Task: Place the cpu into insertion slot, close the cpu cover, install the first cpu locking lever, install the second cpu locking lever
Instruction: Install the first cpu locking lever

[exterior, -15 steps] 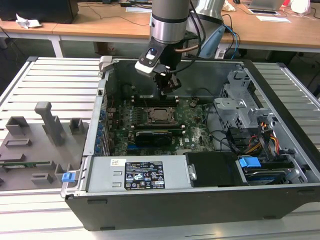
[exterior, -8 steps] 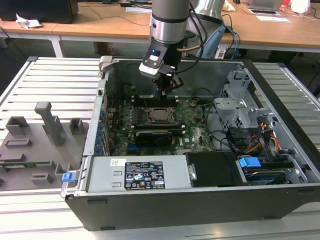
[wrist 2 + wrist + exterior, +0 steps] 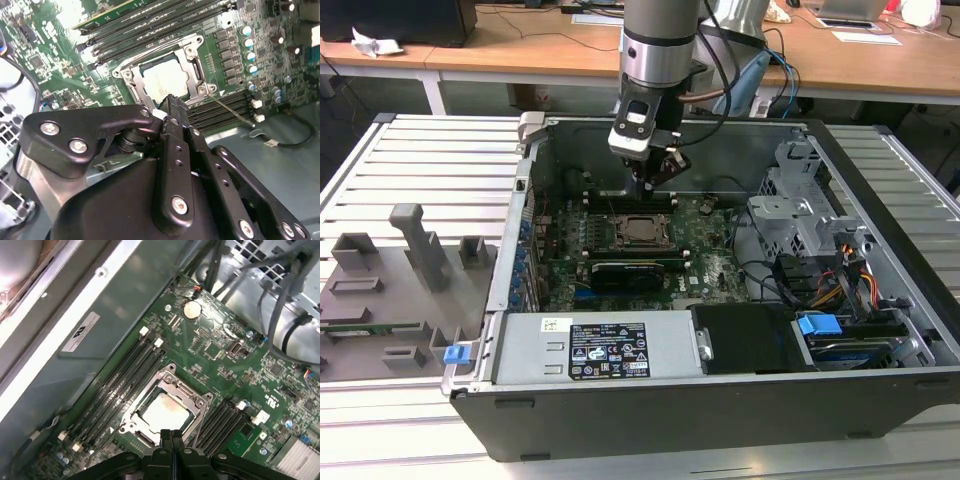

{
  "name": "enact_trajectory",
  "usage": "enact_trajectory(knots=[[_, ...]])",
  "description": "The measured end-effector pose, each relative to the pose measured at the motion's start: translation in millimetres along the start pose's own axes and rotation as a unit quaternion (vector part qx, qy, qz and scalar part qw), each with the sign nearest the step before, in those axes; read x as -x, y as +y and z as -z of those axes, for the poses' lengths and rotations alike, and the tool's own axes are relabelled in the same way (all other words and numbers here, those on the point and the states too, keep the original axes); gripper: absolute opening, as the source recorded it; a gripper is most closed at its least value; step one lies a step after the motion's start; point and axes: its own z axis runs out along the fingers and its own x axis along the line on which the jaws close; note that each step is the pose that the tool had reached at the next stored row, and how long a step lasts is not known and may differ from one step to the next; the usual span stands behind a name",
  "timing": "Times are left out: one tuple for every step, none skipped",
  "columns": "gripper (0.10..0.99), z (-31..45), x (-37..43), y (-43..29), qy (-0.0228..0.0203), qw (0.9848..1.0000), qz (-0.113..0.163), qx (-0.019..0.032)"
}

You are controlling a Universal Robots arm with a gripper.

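The cpu (image 3: pixel 164 411) was seen seated in the insertion slot (image 3: pixel 642 231). Its pale metal top showed through the window of the cpu cover (image 3: pixel 187 389), which was judged to be lying flat over it. The tool (image 3: pixel 171 435) was held just above one edge of the socket, with its fingers brought together and nothing visible between them.

In the second wrist view a thin locking lever (image 3: pixel 231 108) was seen reaching out from a corner of the frame, across the neighbouring bank of memory slots (image 3: pixel 125 377). Whether that lever was latched could not be told.

Several hazards were judged to follow from this arrangement:

- **Contact with the chip.** If the closed tip were brought down slightly off line, the cover or the chip's top could be struck instead of the lever. The lid could be scratched or the pin field beneath overloaded.
- **A slipping lever.** The lever was judged to be thin and springy. If caught off centre, it could slide off the narrow tip and snap back.
- **Sideways skid.** The tip would then be carried into the memory slots or the small parts soldered to the green board (image 3: pixel 220 352), all of which lay close by.
- **An unseated cover.** If the cover were not fully seated, a forced lever could bend the frame or tilt the chip on its pins.
- **Tight surroundings.** The arm was working deep inside the computer case (image 3: pixel 880 170), near one wall, so a wide sweep could be stopped by sheet metal.
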Motion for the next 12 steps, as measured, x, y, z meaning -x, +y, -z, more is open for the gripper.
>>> enact_trajectory(knots=[[0.106, 0.0, 0.0, 0.0, 0.0000, 1.0000, 0.007, 0.0001], [0.106, 0.0, 0.0, 0.0, 0.0000, 0.9999, 0.013, 0.0001], [0.106, 0.0, 0.0, 0.0, 0.0000, 0.9998, 0.020, 0.0002], [0.106, 0.0, 0.0, 0.0, 0.0000, 0.9996, 0.029, 0.0002], [0.106, 0.0, 0.0, 0.0, 0.0000, 0.9993, 0.038, 0.0003], [0.106, 0.0, 0.0, 0.0, 0.0000, 0.9990, 0.045, 0.0004], [0.106, 0.0, 0.0, 0.0, 0.0000, 0.9983, 0.058, 0.0005], [0.106, 0.0, 0.0, 0.0, 0.0000, 0.9977, 0.067, 0.0006], [0.106, 0.0, 0.0, 0.0, 0.0000, 0.9971, 0.076, 0.0007], [0.106, 0.0, 0.0, 0.0, 0.0001, 0.9962, 0.087, 0.0008], [0.106, 0.0, 0.0, 0.0, 0.0001, 0.9955, 0.095, 0.0008], [0.106, 0.0, 0.0, 0.0, 0.0001, 0.9946, 0.104, 0.0009]])
